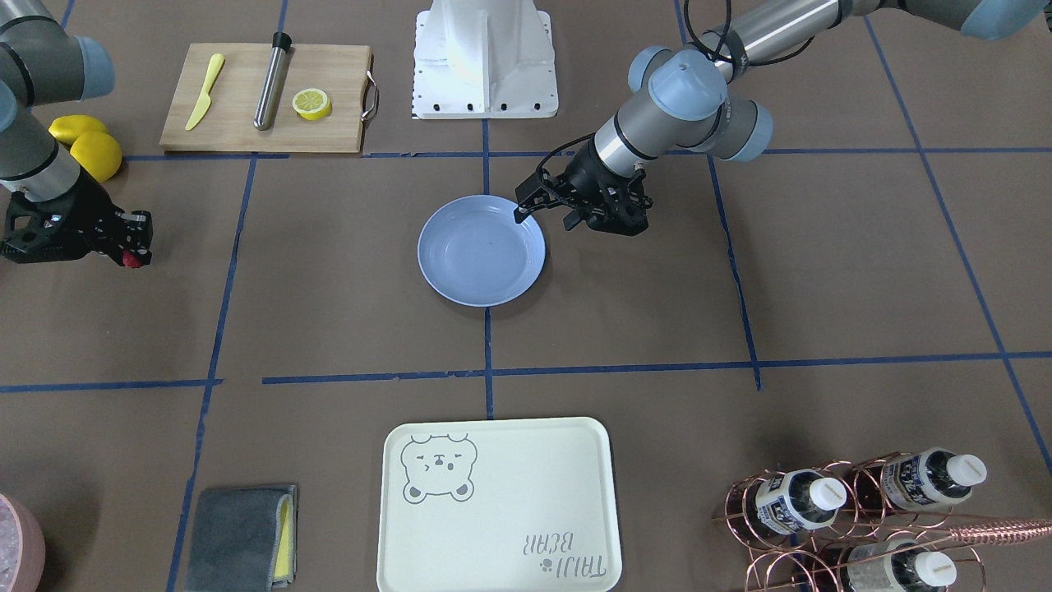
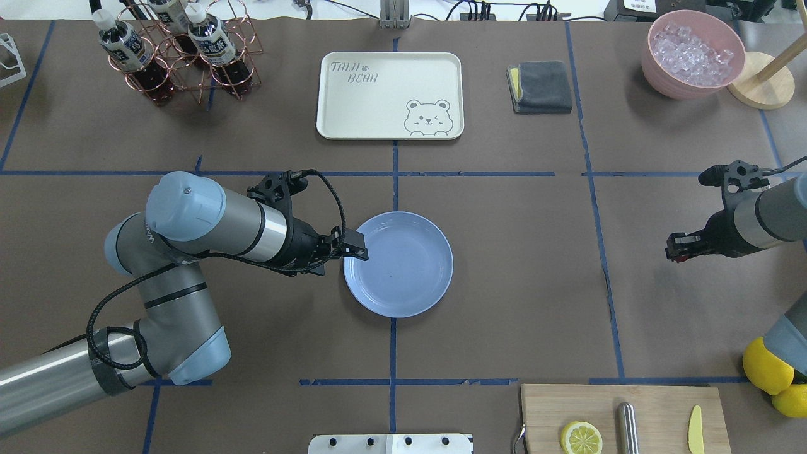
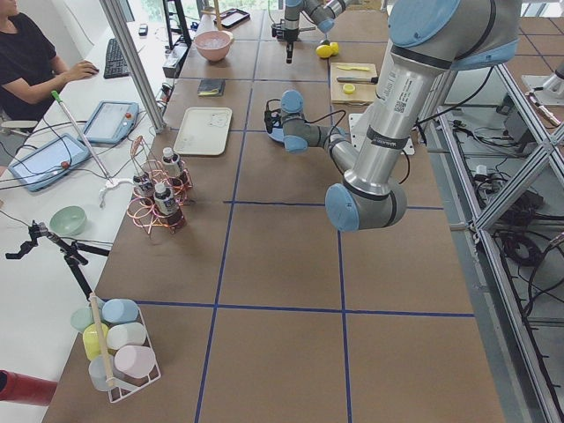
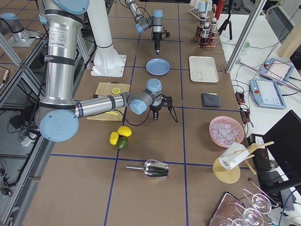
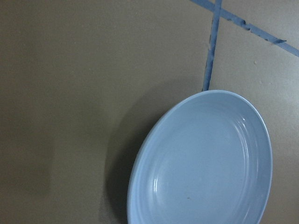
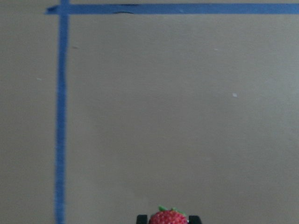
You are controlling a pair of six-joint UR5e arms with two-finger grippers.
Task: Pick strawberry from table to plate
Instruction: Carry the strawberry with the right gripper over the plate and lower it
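Note:
The strawberry [image 6: 168, 218], a small red berry with green leaves, sits between the fingers of my right gripper [image 1: 131, 256], which is shut on it and held just above the table [image 1: 329, 329], far out on the robot's right. In the overhead view the berry [image 2: 675, 255] shows as a red spot at the tip of that gripper [image 2: 673, 247]. The pale-blue plate [image 1: 481, 251] lies empty in the table's middle. My left gripper [image 1: 544, 218] hovers open at the plate's [image 2: 403, 265] rim, one finger over the dish. The left wrist view shows only the plate [image 5: 210, 163].
A wooden cutting board [image 1: 263, 131] holds a lemon half [image 1: 312, 104], a yellow knife and a metal rod. Whole lemons [image 1: 86, 144] lie behind my right arm. A bear-print tray [image 1: 497, 506], a grey cloth [image 1: 242, 538] and a copper bottle rack [image 1: 863, 510] line the far side.

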